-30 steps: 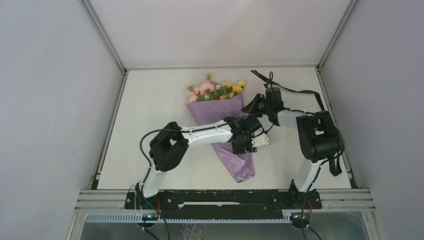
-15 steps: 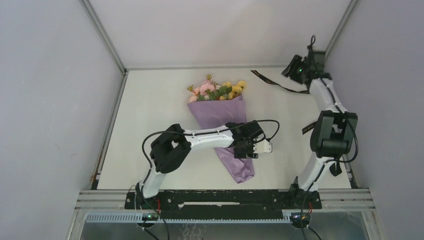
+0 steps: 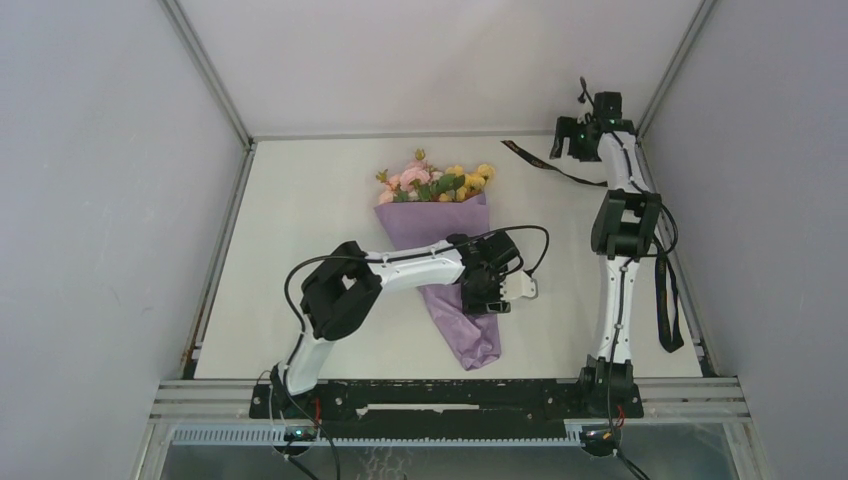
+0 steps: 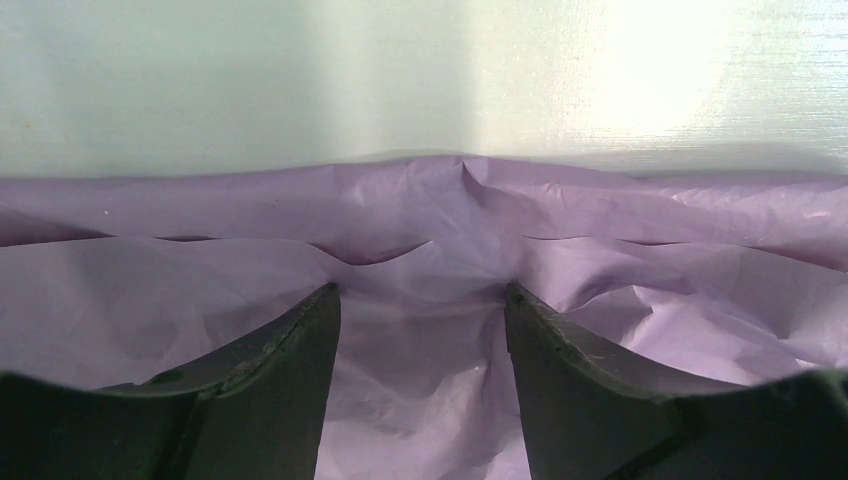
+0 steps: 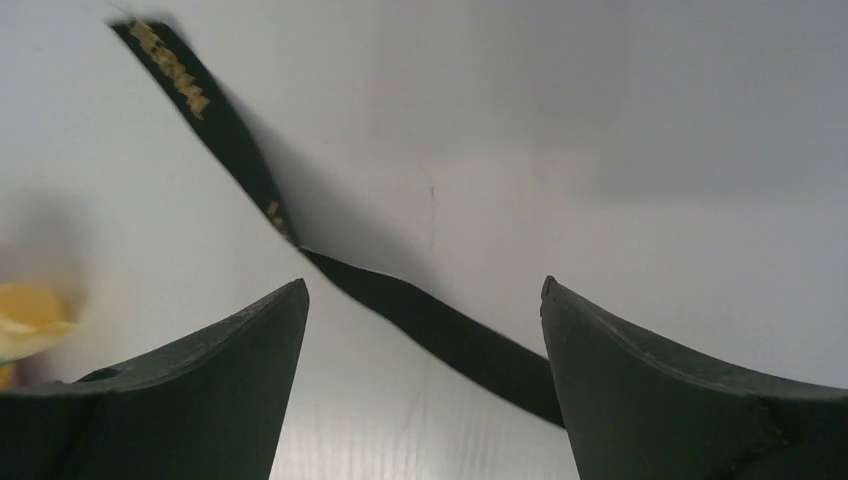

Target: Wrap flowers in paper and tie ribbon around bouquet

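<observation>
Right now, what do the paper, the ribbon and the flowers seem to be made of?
Paper: thin matte lilac sheet, tissue-like or nonwoven; it holds sharp creases and crumples. Ribbon: flat black fabric tape, probably woven, with gold printed lettering; it lies limp and twisted. Flowers: likely artificial, fabric or plastic, but too small to confirm.

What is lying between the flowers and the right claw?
The loose end of the ribbon lies flat there, between the flowers and the open right claw. The top view shows it.
</observation>
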Controlling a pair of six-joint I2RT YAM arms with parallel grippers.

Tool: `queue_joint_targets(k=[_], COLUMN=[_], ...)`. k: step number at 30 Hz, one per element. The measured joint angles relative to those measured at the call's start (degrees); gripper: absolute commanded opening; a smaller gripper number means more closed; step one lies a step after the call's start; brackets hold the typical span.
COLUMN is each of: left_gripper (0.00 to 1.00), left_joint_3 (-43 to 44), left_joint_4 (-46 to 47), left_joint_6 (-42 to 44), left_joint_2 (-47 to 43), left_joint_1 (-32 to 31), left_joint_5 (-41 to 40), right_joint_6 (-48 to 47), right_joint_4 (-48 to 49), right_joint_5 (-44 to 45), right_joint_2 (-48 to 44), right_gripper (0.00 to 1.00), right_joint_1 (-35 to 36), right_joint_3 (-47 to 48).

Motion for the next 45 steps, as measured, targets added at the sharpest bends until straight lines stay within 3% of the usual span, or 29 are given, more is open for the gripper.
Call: queue_joint_targets(k=[3,9,18,20,24,25,29,32,34,37,40,45], left_gripper=[0.66,0.66,0.66,0.66,0.67,0.67,0.66,0.66,0.66,0.66,0.66,0.67], left_joint_3=[0.42,0.7,0.7,0.7,0.7,0.7,0.7,0.7,0.7,0.68,0.5,-0.22], left_joint_4=[-0.46,-0.76,-0.81,-0.83,-0.83,-0.85,-0.83,-0.81,-0.81,-0.79,-0.61,0.09], left_joint_6=[-0.15,-0.2,-0.59,-0.59,-0.57,-0.57,-0.59,-0.59,-0.57,-0.52,-0.5,-0.48], left_joint_2=[0.28,0.5,0.5,0.52,0.52,0.52,0.52,0.52,0.52,0.52,0.44,-0.04], left_joint_1=[0.35,0.57,0.57,0.57,0.57,0.57,0.57,0.57,0.57,0.5,0.44,0.28], left_joint_5=[0.7,1.11,1.09,1.09,1.09,1.09,1.03,0.68,0.39,-0.26,-0.5,-1.01], right_joint_6=[-1.44,-4.59,-8.59,-9.22,-9.81,-10.1,-8.48,-3.69,2.4,10.23,13.77,15.52], right_joint_4=[-3.13,-5.09,-10.01,-11.26,-11.67,-11.65,-10.73,-6.36,2.19,8.9,10.1,11.76], right_joint_5=[0.33,0.55,-4.39,-4.68,-3.74,-3.93,-7.19,-12.87,-17.66,-20.85,-18.6,-12.87], right_joint_2=[5.33,5.73,4.74,4.22,2.47,2.16,-0.37,-8.2,-18.32,-31.56,-39.32,-50.73], right_gripper=[0.93,0.94,0.83,0.7,0.08,0.0,0.0,0.0,0.02,0.36,0.57,0.73], right_joint_1=[0.22,1.03,3.13,4.0,5.05,5.29,6.1,6.4,6.86,9.2,12.98,18.47], right_joint_3=[4.09,4.0,1.86,1.07,-2.54,-3.26,-8.48,-23.69,-43.28,-64.76,-72.3,-75.84])
